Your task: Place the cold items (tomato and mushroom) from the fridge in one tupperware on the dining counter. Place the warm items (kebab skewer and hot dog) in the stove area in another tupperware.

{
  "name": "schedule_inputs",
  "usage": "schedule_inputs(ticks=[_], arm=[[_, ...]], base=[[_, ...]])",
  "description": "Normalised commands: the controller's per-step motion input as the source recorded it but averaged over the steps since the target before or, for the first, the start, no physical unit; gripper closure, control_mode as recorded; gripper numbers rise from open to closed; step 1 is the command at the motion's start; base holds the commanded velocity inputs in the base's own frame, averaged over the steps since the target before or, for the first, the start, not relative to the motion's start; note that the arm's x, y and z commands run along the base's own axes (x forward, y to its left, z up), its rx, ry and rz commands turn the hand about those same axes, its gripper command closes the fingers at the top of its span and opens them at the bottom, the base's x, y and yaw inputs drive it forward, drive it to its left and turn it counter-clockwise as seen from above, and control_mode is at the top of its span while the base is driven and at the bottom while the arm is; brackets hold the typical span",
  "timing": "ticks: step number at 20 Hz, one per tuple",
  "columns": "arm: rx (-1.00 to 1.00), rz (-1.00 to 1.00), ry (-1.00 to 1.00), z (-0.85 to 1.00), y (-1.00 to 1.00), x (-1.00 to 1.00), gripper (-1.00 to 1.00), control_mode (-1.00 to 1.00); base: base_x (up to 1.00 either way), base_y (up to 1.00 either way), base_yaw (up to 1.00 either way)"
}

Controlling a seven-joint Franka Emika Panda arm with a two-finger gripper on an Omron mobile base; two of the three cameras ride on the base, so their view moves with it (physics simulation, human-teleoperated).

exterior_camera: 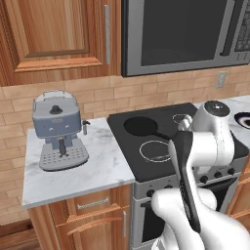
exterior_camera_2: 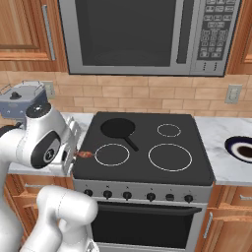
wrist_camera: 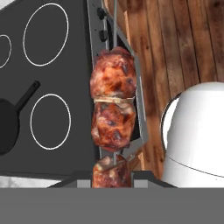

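Two burner rings and a black pan [exterior_camera: 141,126] lie on the stove [exterior_camera: 166,146] in the left base view, behind the white arm. From the right base, the kebab skewer [exterior_camera_2: 84,155] pokes out by the stove's near left corner. Hand view: gripper [wrist_camera: 112,175] clamped on the skewer's near end, chunks hanging over the stove's front edge.

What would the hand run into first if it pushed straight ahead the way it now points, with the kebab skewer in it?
Probably the wooden floor in front of the stove. The hand, shut on the kebab skewer, points down past the stove's front edge with its knobs. Depth is unclear, so the skewer's tip might brush that edge first.
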Motion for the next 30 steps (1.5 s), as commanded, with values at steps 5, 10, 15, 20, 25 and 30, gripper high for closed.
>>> schedule_inputs(ticks=[5, 10, 15, 20, 25, 30], arm=[[-0.01, 0.0, 0.14, -0.23, 0.0, 0.05, 1.0, -1.0], [0.0, 0.0, 0.04, -0.02, 0.0, 0.01, 1.0, -1.0], [0.0, 0.0, 0.0, 0.0, 0.0, 0.0, 1.0, -1.0], [0.0, 0.0, 0.04, -0.03, 0.0, -0.09, 1.0, 1.0], [0.0, 0.0, 0.0, 0.0, 0.0, 0.0, 1.0, 1.0], [0.0, 0.0, 0.0, 0.0, 0.0, 0.0, 1.0, 1.0]], base=[[0.0, 0.0, 0.0], [0.0, 0.0, 0.0], [0.0, 0.0, 0.0], [-0.07, 0.0, 0.0], [-0.67, 0.54, 0.15], [-0.71, 1.0, 0.61]])
